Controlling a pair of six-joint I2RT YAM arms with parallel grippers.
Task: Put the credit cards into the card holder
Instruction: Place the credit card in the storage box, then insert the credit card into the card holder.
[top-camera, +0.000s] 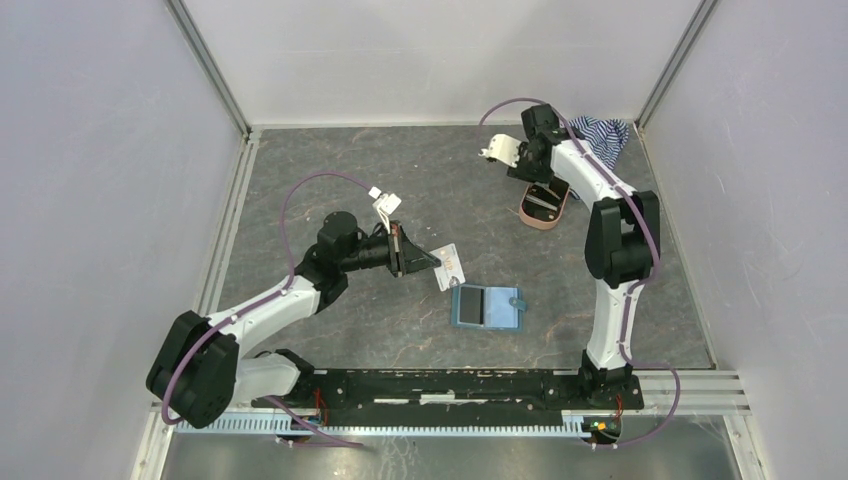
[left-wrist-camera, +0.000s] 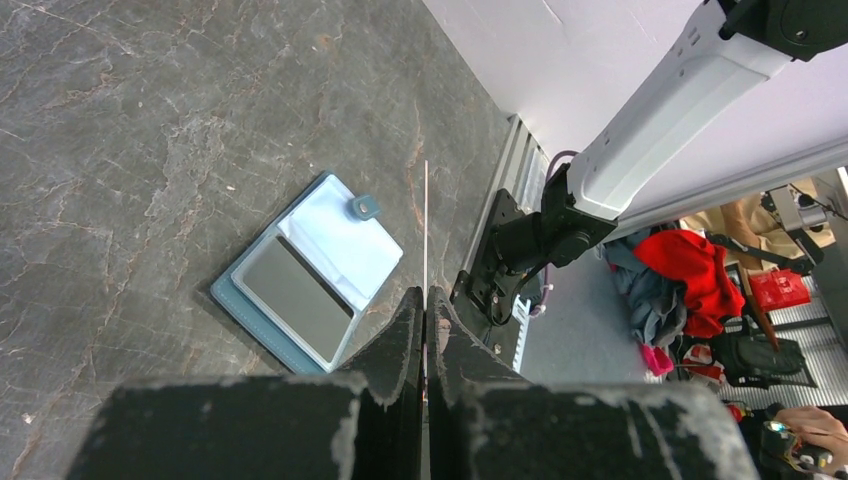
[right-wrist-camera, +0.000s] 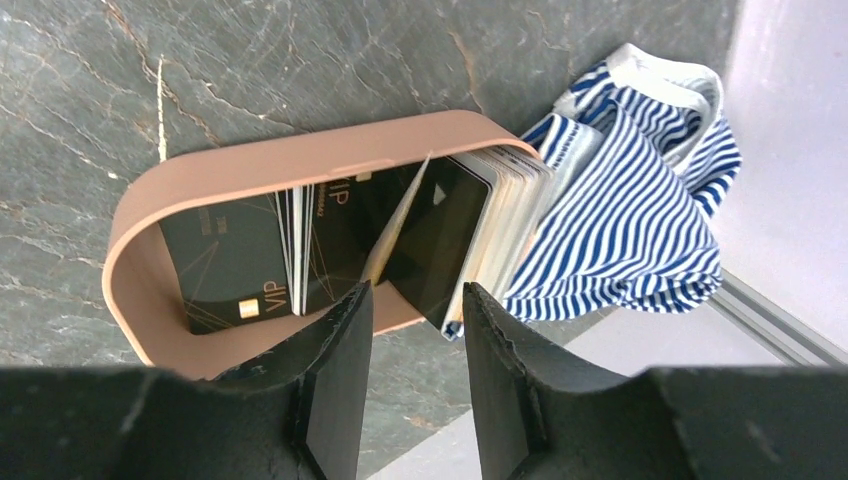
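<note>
The teal card holder (top-camera: 488, 306) lies open on the table, and in the left wrist view (left-wrist-camera: 228, 300) a dark grey card (left-wrist-camera: 295, 295) sits in one half. My left gripper (top-camera: 412, 257) is shut on a pale credit card (top-camera: 450, 266), held just up and left of the holder. That card shows edge-on in the left wrist view (left-wrist-camera: 426, 220). My right gripper (right-wrist-camera: 415, 300) is open and empty, just above the pink oval case (right-wrist-camera: 290, 165). Several dark and tan cards (right-wrist-camera: 440, 240) stand in the case.
The pink case (top-camera: 543, 207) lies at the back right, under the right arm. A blue-white striped cloth (top-camera: 602, 135) is bunched in the back right corner, touching the case in the right wrist view (right-wrist-camera: 630, 200). Metal rails line the table edges.
</note>
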